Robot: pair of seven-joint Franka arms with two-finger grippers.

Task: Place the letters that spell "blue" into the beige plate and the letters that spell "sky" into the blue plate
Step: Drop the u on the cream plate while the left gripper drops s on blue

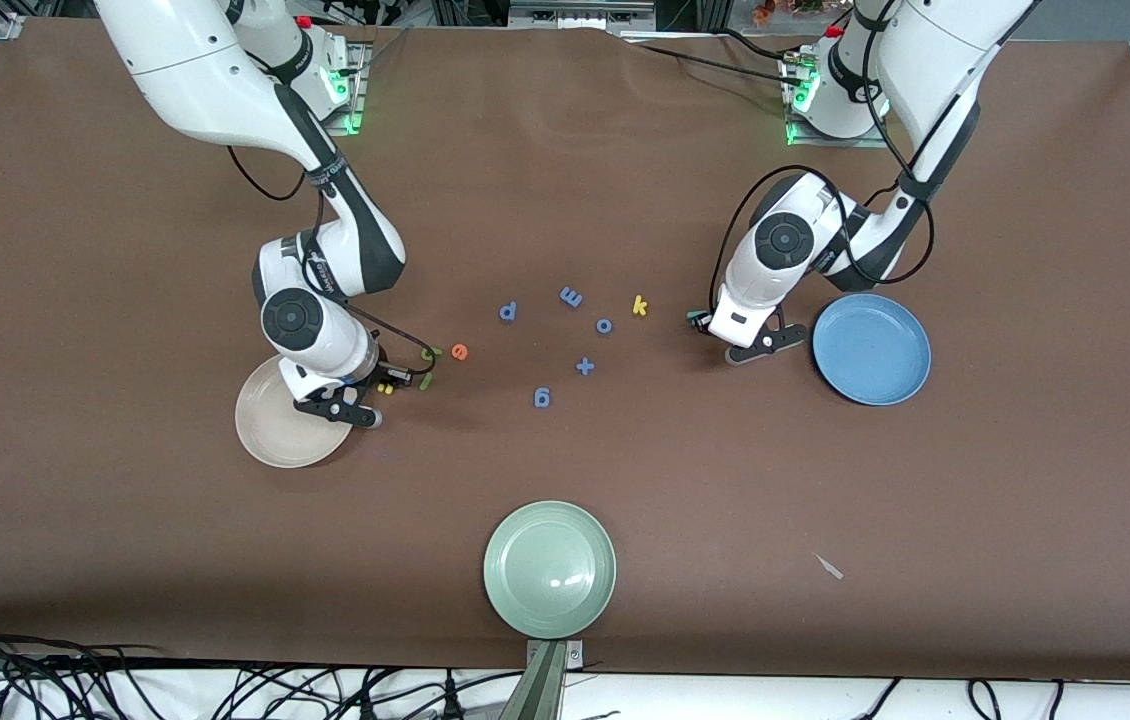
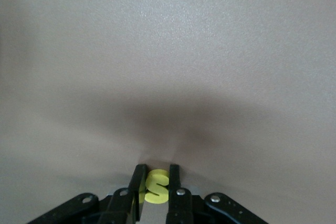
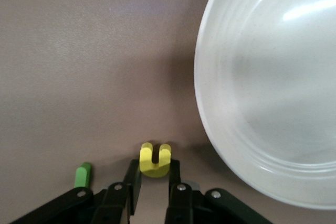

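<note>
My left gripper (image 1: 701, 321) is down at the table beside the blue plate (image 1: 871, 349), shut on the yellow s (image 2: 157, 186), which sits between its fingers in the left wrist view. The yellow k (image 1: 639, 305) lies toward the table's middle from it. My right gripper (image 1: 387, 386) is low beside the beige plate (image 1: 277, 430), shut on the yellow u (image 3: 155, 167) at its fingertips. The dark green l (image 1: 425, 380) lies next to that gripper, shown as the green stick (image 3: 83, 174) in the right wrist view. The green b (image 1: 432, 352) and orange e (image 1: 460, 351) lie just past it.
Several blue letters (image 1: 571, 296) are scattered in the table's middle between the two arms. A larger pale green plate (image 1: 550, 568) sits near the front edge. The beige plate (image 3: 273, 93) fills one side of the right wrist view.
</note>
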